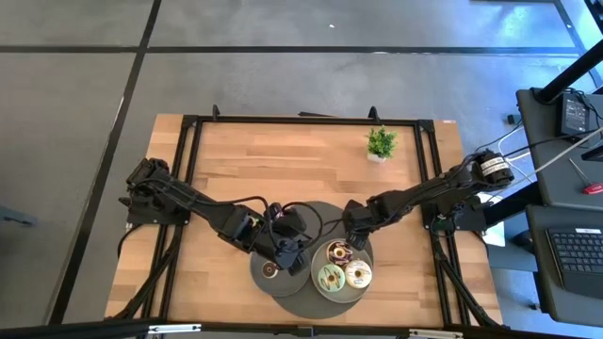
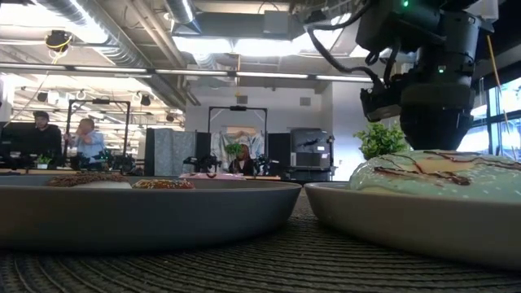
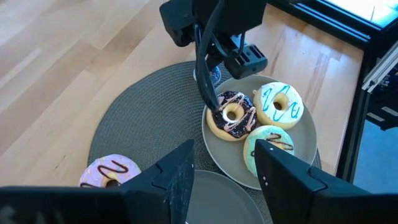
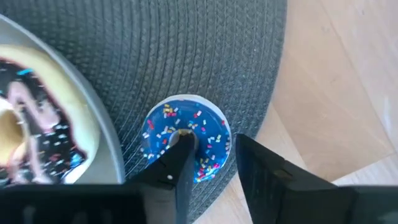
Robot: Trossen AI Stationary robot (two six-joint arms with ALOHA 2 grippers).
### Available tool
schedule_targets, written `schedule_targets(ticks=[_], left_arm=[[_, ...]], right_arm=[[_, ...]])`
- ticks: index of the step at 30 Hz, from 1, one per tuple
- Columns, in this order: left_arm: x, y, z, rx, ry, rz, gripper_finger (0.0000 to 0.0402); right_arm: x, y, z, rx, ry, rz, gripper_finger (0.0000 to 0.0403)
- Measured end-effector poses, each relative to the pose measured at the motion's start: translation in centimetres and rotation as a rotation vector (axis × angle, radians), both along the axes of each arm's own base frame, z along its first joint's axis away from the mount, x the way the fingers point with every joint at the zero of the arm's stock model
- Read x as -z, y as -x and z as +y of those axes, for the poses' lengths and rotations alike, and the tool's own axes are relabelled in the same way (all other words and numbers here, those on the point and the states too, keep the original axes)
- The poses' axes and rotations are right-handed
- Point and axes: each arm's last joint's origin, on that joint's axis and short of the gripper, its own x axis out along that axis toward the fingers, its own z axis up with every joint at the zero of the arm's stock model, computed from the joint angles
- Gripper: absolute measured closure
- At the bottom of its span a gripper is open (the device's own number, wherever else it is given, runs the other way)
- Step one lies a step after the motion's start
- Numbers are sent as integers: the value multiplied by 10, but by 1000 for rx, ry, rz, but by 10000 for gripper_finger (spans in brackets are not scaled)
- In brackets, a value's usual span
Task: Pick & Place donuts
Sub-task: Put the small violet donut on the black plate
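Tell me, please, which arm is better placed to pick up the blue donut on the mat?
Right. The right gripper is open directly over the blue donut, one finger at its hole. The left gripper is over the other plate.

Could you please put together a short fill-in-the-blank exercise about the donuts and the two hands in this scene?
1. The fuller grey plate holds ___ donuts.
2. The blue donut, between the right hand's fingers, lies on the dark woven ___.
3. Its icing carries coloured ___.
4. The left hand, holding nothing, has its fingers ___.

Missing words: three; mat; sprinkles; open
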Motion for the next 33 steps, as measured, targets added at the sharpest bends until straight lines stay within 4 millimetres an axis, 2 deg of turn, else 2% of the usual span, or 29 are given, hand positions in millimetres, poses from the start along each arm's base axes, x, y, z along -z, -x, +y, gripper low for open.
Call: schedule_targets(ticks=[7,13,16,22,27,30,33], left_arm=[[0,0,0,0,0,0,239],[1,1,0,1,-6,13,238],[-3,11,2,12,-19,60,241],[-22,42,7,-37,-36,88,240],[-38,59,9,50,-67,90,237],[-45,66,8,86,-48,80,240],[-49,70,7,72,-23,63,242]], right_arm=[[4,-1,0,-2,3,15,310],[-5,-2,0,-46,10,5,353],[-14,-7,1,-77,13,-15,372],[-44,-32,-8,-147,13,-132,376],[-70,-57,-27,-169,31,-251,366],[-72,-75,-37,-195,59,-293,364],[-63,-91,-44,-210,24,-274,364]])
